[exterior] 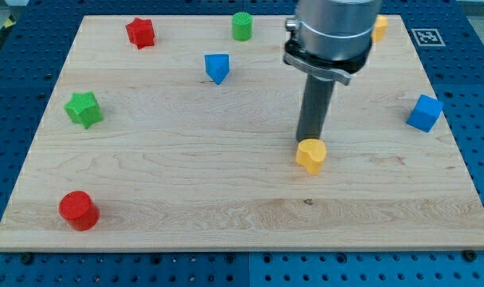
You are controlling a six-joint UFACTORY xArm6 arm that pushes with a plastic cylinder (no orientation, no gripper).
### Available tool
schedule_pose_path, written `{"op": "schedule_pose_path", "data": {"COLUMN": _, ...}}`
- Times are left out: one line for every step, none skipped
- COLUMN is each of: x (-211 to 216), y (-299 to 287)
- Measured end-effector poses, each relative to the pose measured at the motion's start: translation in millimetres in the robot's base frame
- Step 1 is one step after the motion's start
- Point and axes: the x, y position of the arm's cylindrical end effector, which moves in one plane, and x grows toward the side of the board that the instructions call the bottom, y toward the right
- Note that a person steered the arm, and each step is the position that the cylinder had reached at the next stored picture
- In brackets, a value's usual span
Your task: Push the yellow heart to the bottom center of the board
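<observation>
Right of the board's (226,199) middle sits the yellow heart (311,155), its point toward the view's bottom, my tip (308,140), a bare rod holding nothing, touching its top edge, while the blue cube (424,112), blue triangular block (217,68) and red cylinder (79,210) lie well apart.

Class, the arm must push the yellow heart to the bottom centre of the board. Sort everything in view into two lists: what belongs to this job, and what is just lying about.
Belongs to the job:
yellow heart
my tip, at the heart's top edge
board

Just lying about:
red star
green cylinder
blue triangle
green star
red cylinder
blue cube
yellow block, partly hidden behind the arm
</observation>
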Motion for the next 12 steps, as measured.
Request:
{"op": "schedule_pose_path", "data": {"x": 35.6, "y": 0.2}}
{"op": "schedule_pose_path", "data": {"x": 39.4, "y": 3.1}}
{"op": "schedule_pose_path", "data": {"x": 45.8, "y": 45.7}}
{"op": "schedule_pose_path", "data": {"x": 61.0, "y": 47.7}}
{"op": "schedule_pose_path", "data": {"x": 64.6, "y": 35.3}}
{"op": "schedule_pose_path", "data": {"x": 64.6, "y": 14.7}}
{"op": "schedule_pose_path", "data": {"x": 62.0, "y": -5.0}}
{"op": "schedule_pose_path", "data": {"x": 33.6, "y": -16.5}}
{"op": "schedule_pose_path", "data": {"x": 36.5, "y": -26.7}}
{"op": "schedule_pose_path", "data": {"x": 52.9, "y": -22.3}}
{"op": "schedule_pose_path", "data": {"x": 58.3, "y": -24.2}}
{"op": "schedule_pose_path", "data": {"x": 68.5, "y": -24.5}}
